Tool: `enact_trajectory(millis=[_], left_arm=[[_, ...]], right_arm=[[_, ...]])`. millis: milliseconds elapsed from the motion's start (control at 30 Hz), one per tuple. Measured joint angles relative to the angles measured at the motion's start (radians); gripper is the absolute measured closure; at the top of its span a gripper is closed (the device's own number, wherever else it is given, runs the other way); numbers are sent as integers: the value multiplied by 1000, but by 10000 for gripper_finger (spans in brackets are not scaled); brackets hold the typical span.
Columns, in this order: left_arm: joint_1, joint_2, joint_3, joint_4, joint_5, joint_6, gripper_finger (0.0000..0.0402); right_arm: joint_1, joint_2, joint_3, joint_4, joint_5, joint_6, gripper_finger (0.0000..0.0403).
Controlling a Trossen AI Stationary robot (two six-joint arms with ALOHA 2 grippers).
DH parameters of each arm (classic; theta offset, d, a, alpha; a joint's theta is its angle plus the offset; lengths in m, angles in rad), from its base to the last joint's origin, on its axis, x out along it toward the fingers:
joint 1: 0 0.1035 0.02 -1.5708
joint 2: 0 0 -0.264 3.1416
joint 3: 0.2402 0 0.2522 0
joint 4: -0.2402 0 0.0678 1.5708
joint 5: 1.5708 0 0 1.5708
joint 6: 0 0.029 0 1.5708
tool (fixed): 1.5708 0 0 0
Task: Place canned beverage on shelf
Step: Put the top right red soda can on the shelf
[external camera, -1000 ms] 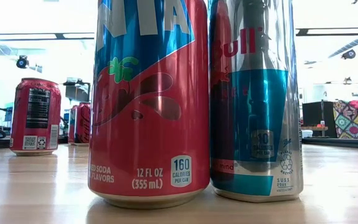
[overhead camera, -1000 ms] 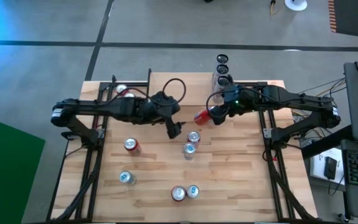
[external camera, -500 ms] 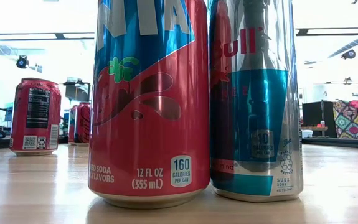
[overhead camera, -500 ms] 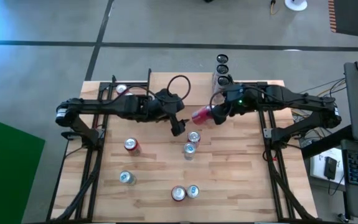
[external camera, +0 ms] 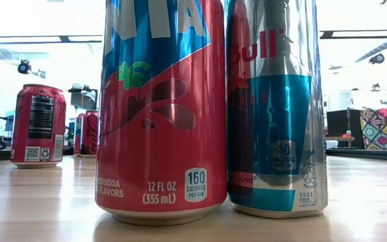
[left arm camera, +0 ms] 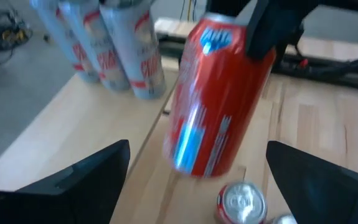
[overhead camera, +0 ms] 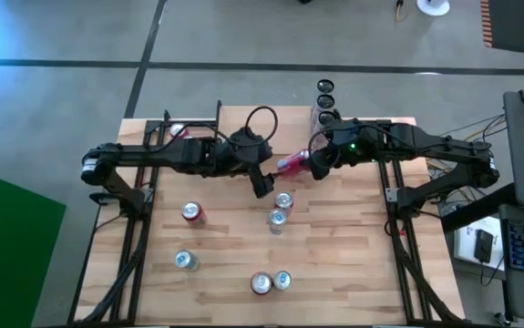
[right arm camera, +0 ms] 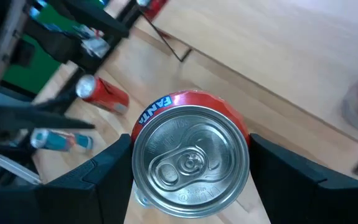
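Spanning light-wood slatted table (overhead camera: 334, 273), grey floor (overhead camera: 61, 109) around

Even, fairly bright light falls on the bench (overhead camera: 334, 264) from overhead, with only soft, short shadows under the arms. A blue glow tints the floor (overhead camera: 6, 36) at the upper left corner. In the low view the room behind is blown out white, while two near cans (external camera: 159, 107) stand sharp, their metal streaked with glare. The left wrist view is smeared: the red can (left arm camera: 219, 102) and the silver cans (left arm camera: 116, 50) behind it are blurred. The right wrist view shows the can top (right arm camera: 190, 163) crisp and its background soft.
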Motion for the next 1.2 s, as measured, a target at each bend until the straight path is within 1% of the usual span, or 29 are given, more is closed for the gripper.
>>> enact_trajectory(millis=[133,333,433,533,700,800,1067,1200], left_arm=[[1,1,0,49,0,49,41],[1,2,0,80,0,157,41],[1,2,-1,92,-1,201,41],[1,7,-1,121,-1,213,41],[1,21,-2,165,-5,246,41],[1,39,-2,169,-39,247,43],[1,76,-2,169,-54,247,62],[8,75,-1,176,-54,244,87]], right_arm=[[0,0,0,48,0,-2,140],[0,0,0,78,0,4,140],[0,1,0,128,0,6,140],[0,1,0,168,1,8,140],[0,9,-3,180,2,16,140],[0,24,-3,195,3,-2,140],[0,67,-1,198,-5,-13,140],[0,73,1,202,-8,-24,140]])
